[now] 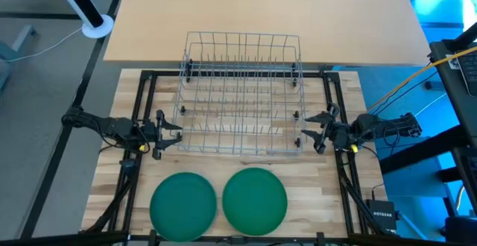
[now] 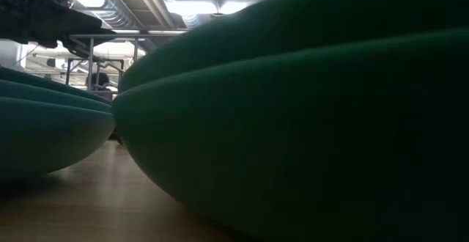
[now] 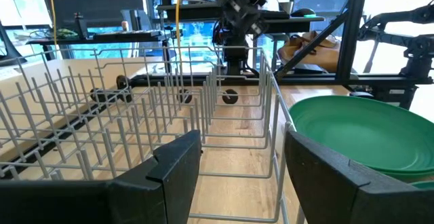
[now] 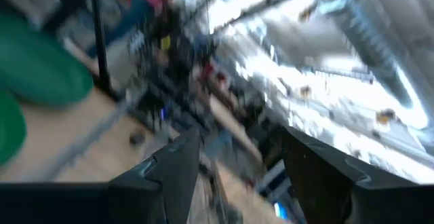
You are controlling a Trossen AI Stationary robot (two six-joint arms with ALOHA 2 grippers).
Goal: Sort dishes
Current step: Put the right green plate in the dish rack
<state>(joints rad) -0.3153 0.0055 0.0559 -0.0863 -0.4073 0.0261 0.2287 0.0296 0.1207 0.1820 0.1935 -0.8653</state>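
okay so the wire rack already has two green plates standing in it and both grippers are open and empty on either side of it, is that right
Not quite. In the high view the wire rack holds no plates; two stacks of green plates lie flat on the table in front of it. The rest stands: the left gripper and right gripper sit open and empty on either side of the rack.

I noted the plates (image 1: 182, 205) looked like matte green plastic, smooth, without glare. The dish rack (image 1: 240, 93) was thin bare metal wire, dull silver. The table (image 1: 313, 194) showed pale wood planks with visible grain; the gripper fingers (image 3: 173, 173) were matte black.
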